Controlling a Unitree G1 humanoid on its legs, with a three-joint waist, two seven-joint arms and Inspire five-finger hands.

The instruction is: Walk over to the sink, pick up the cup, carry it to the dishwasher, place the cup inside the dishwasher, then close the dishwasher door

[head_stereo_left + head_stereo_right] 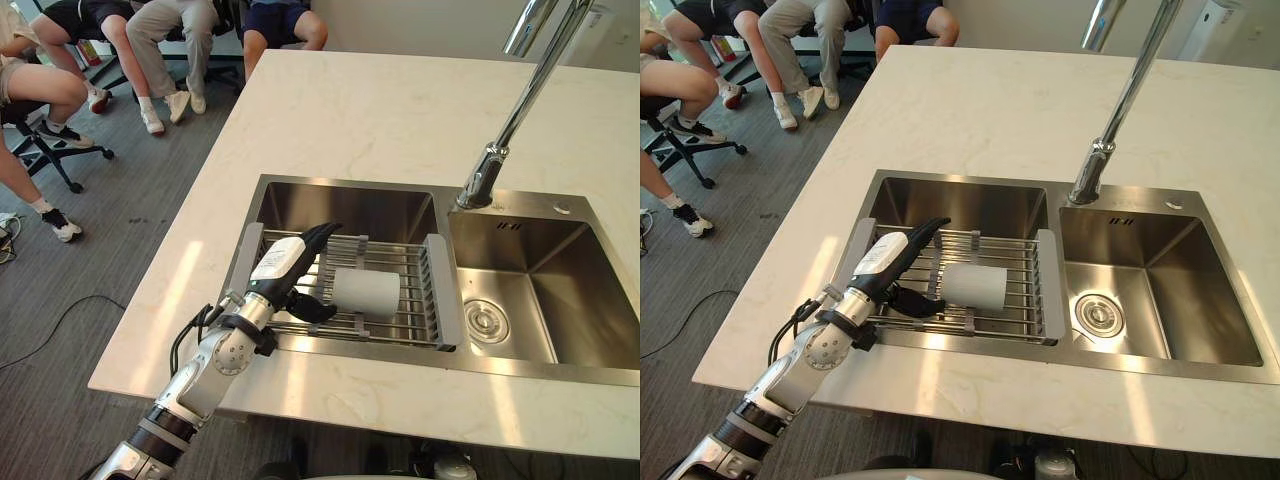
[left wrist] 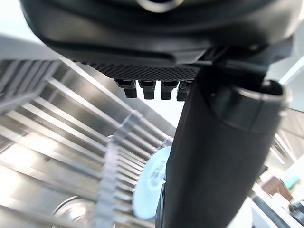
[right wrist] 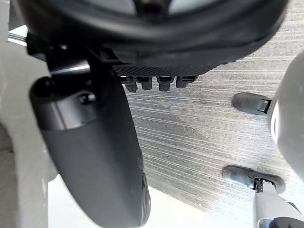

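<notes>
A white cup [image 1: 365,292] lies on its side on a metal drying rack [image 1: 445,292] over the left basin of the steel sink [image 1: 560,300]. My left hand [image 1: 285,265] reaches over the rack from the counter's near edge. Its fingers are straight above the bars, just left of the cup, and its thumb points at the cup's near side. It is open and holds nothing. In the left wrist view the thumb [image 2: 213,156] stands in front of the cup's pale base [image 2: 149,183]. My right hand [image 3: 90,156] hangs open above grey carpet.
A tall chrome faucet [image 1: 510,120] rises between the basins and leans over the right one. The pale stone counter [image 1: 380,110] surrounds the sink. Several seated people [image 1: 170,40] and an office chair [image 1: 50,150] are at the far left. My own feet are on the floor below my right hand.
</notes>
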